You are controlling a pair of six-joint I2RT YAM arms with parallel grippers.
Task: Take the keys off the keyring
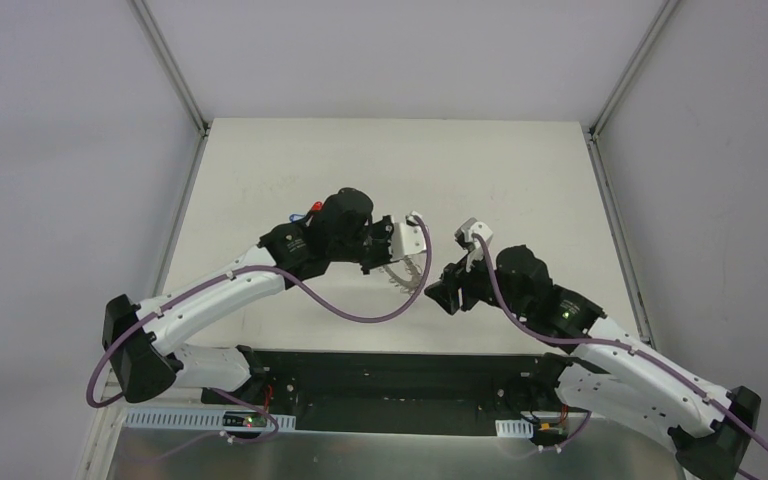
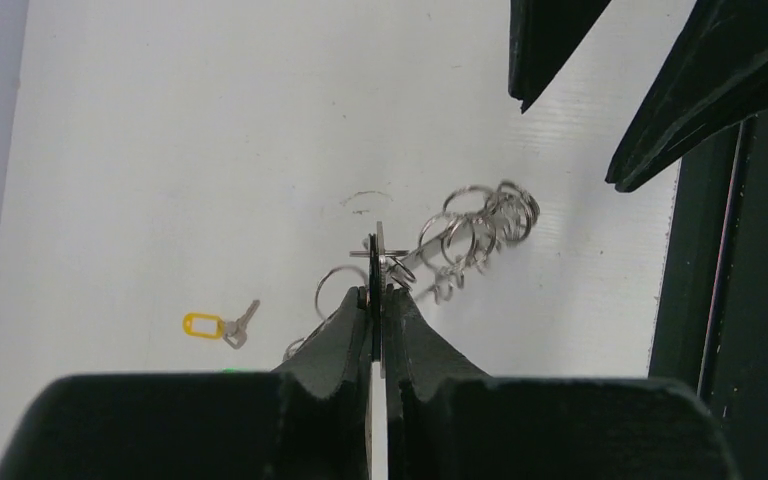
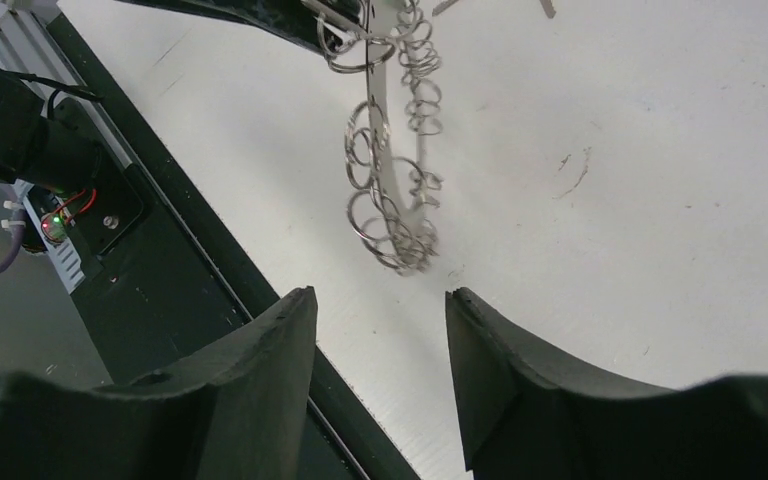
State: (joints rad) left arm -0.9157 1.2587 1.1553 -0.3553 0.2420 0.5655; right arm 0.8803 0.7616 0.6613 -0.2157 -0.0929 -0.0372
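The keyring (image 2: 475, 228), a silvery band strung with many small wire loops, hangs above the white table (image 2: 160, 150). My left gripper (image 2: 376, 296) is shut on its flat band. From above, the keyring (image 1: 412, 272) dangles below my left gripper (image 1: 397, 255). My right gripper (image 3: 380, 300) is open and empty, just short of the keyring's (image 3: 390, 190) lower end. In the top view my right gripper (image 1: 442, 295) sits right of the ring. One key with a yellow tag (image 2: 205, 325) lies loose on the table. A red tag (image 1: 316, 209) peeks out behind the left arm.
The black base plate (image 1: 390, 370) runs along the table's near edge, close under my right gripper (image 3: 160, 260). A small board with lit LEDs (image 3: 55, 225) sits beside it. Metal rails (image 1: 615, 215) border the table's sides.
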